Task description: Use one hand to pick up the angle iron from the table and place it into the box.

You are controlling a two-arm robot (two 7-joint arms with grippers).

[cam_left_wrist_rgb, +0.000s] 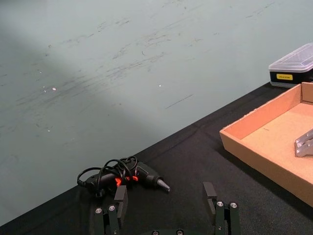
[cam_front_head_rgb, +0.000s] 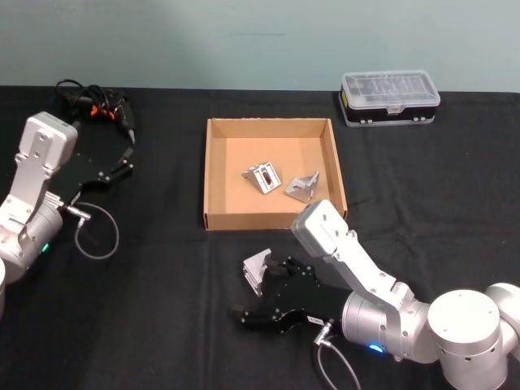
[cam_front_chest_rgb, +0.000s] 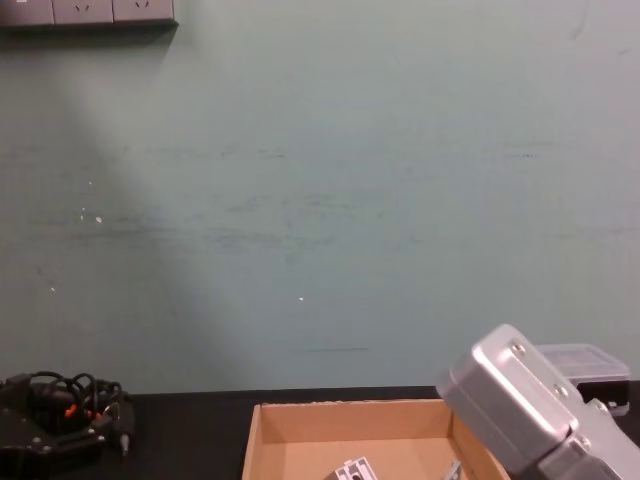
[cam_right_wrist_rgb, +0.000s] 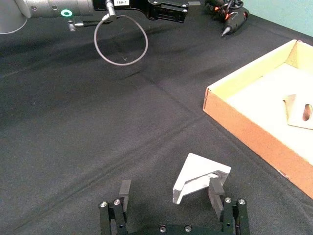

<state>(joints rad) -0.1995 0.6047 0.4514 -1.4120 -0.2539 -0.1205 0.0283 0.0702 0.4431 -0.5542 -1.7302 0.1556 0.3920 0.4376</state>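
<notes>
Over on the left, the left gripper (cam_front_head_rgb: 122,166) sits idle with its fingers spread wide and nothing between them, and just beyond it lies a black power tool wrapped in its cable (cam_front_head_rgb: 96,101). Moving across the black tablecloth (cam_front_head_rgb: 162,284), here's the piece that matters: a pale grey angle iron (cam_front_head_rgb: 258,269), a folded metal bracket with a triangular face, resting on the cloth. The right gripper (cam_front_head_rgb: 262,294) is down low around it, jaws wide, the bracket close to one fingertip (cam_right_wrist_rgb: 214,188); contact cannot be told. Just past the gripper, farther from the robot, sits the shallow tan box (cam_front_head_rgb: 216,175), with two more brackets (cam_front_head_rgb: 280,181) lying on its floor. Beyond its right corner is a black case with a clear lid (cam_front_head_rgb: 390,97). Behind it all, a scuffed pale green wall (cam_front_chest_rgb: 320,200).
</notes>
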